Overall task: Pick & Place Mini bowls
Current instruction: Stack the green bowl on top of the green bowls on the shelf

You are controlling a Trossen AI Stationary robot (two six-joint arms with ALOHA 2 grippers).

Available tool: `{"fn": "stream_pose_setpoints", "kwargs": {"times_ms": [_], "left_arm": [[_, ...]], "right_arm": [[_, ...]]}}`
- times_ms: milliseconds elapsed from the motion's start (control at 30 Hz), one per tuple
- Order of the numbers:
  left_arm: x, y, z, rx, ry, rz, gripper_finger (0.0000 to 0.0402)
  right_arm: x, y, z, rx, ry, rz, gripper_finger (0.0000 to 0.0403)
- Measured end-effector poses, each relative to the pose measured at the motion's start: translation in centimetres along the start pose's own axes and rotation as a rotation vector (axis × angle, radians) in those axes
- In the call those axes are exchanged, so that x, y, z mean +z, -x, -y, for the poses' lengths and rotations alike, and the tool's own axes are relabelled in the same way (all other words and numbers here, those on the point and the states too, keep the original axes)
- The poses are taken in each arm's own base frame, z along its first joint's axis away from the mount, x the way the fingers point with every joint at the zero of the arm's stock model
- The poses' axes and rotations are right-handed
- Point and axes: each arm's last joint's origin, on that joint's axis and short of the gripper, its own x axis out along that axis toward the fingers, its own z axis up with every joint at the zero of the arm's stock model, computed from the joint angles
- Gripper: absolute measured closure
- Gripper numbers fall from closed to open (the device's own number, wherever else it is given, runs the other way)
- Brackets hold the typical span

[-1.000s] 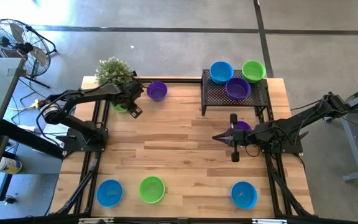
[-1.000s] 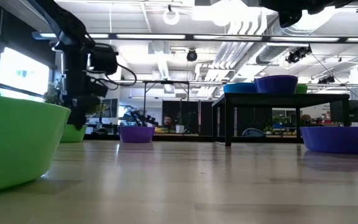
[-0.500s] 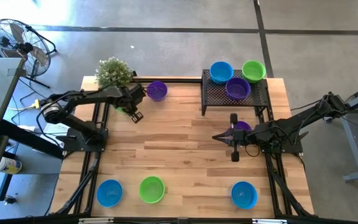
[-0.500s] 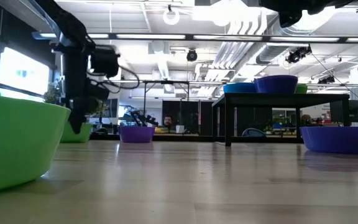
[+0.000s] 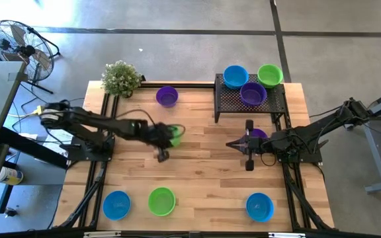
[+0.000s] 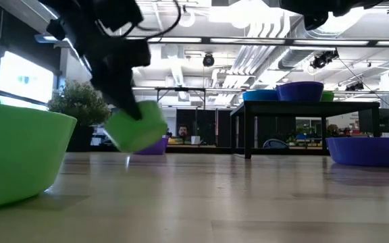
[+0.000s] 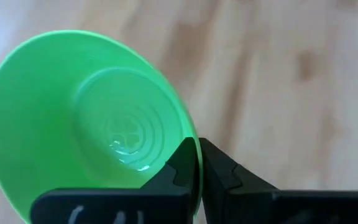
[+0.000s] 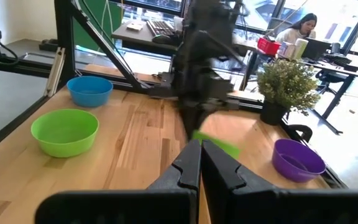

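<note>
1 green mini bowl (image 5: 172, 135) rim-pinched in left gripper (image 5: 164, 141), tilted above table (image 5: 197, 158).

A big green bowl (image 6: 15, 154) sits very close at the left edge of the wooden table (image 6: 248, 202). A dark robot arm comes down from the top, and the left gripper (image 6: 123, 111) holds a small green bowl (image 6: 137, 128) up off the table, tipped on its side (it looks blurry). Behind it stands a purple bowl (image 6: 152, 146) and a leafy plant (image 6: 80, 104). A black stand (image 6: 302, 108) carries a blue bowl (image 6: 261, 95) and a purple one (image 6: 301, 90). Another purple bowl (image 6: 365, 150) rests at the right
</note>
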Motion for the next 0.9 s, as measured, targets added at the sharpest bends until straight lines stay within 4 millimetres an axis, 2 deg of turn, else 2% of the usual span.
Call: {"fn": "stream_pose_setpoints", "kwargs": {"times_ms": [133, 367, 600, 733, 900], "left_arm": [[1.4, -1.0, 3.0, -0.043, -0.05, 0.07, 0.04], [5.0, -3.8, 6.4, -0.047, -0.173, 0.096, 0.0401], [7.2, -7.3, 7.7, -0.037, -0.25, 0.029, 0.0401], [7.7, -8.6, 8.1, -0.027, -0.279, -0.009, 0.04], [7.5, -9.0, 8.1, -0.026, -0.28, -0.033, 0.0382]], "right_arm": [[0.1, 0.0, 0.0, -0.011, -0.003, 0.004, 0.0401], [0.1, 0.0, 0.0, -0.012, -0.022, 0.009, 0.0401], [0.1, 0.0, 0.0, -0.015, -0.022, 0.005, 0.0402], [0.0, 0.0, 0.0, -0.015, -0.021, 0.004, 0.0402], [0.0, 0.0, 0.0, -0.014, -0.024, 0.003, 0.0401]]}}
